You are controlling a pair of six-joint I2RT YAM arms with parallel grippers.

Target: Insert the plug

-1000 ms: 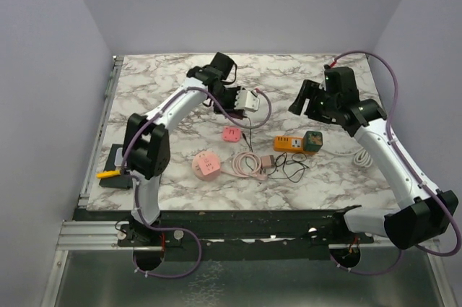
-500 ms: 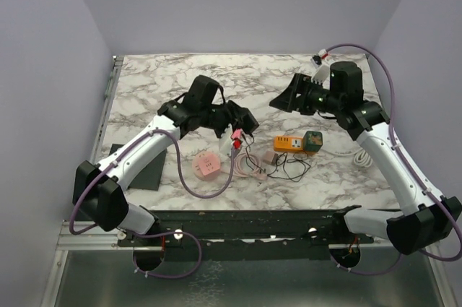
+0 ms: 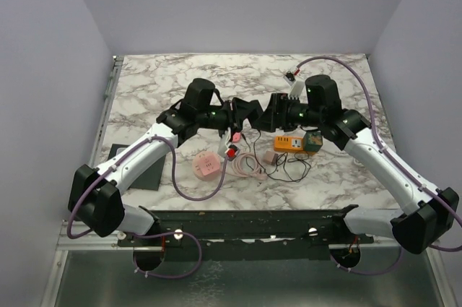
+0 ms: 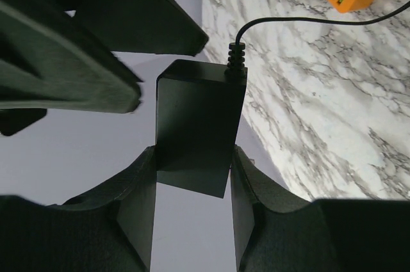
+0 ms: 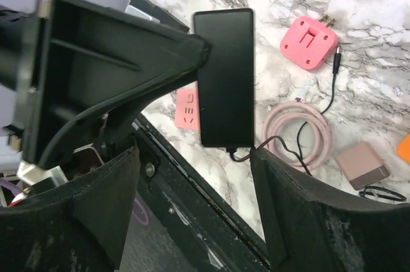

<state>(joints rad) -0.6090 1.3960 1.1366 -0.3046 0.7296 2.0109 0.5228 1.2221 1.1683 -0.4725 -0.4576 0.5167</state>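
The plug is a black rectangular block (image 4: 198,125) with a thin black cable (image 4: 307,21) leaving its far end. My left gripper (image 4: 193,154) is shut on its sides and holds it in the air above the table's middle (image 3: 249,115). My right gripper (image 3: 273,113) faces it from the right. In the right wrist view the black block (image 5: 224,86) hangs just ahead of my open right gripper (image 5: 194,154), its cable end level with the fingertips (image 5: 266,163), touching neither. The orange power strip (image 3: 291,143) lies below them on the marble.
A green cube (image 3: 312,141) stands against the strip's right end. On the table lie a pink wall socket (image 5: 187,109), a pink adapter with prongs (image 5: 309,41), a coiled pink cable (image 5: 298,134) and a small taupe charger (image 5: 362,164). A black mat (image 3: 144,170) lies at the left.
My left arm rose over the middle of the table, and the right gripper moved left. The two now face each other closely.
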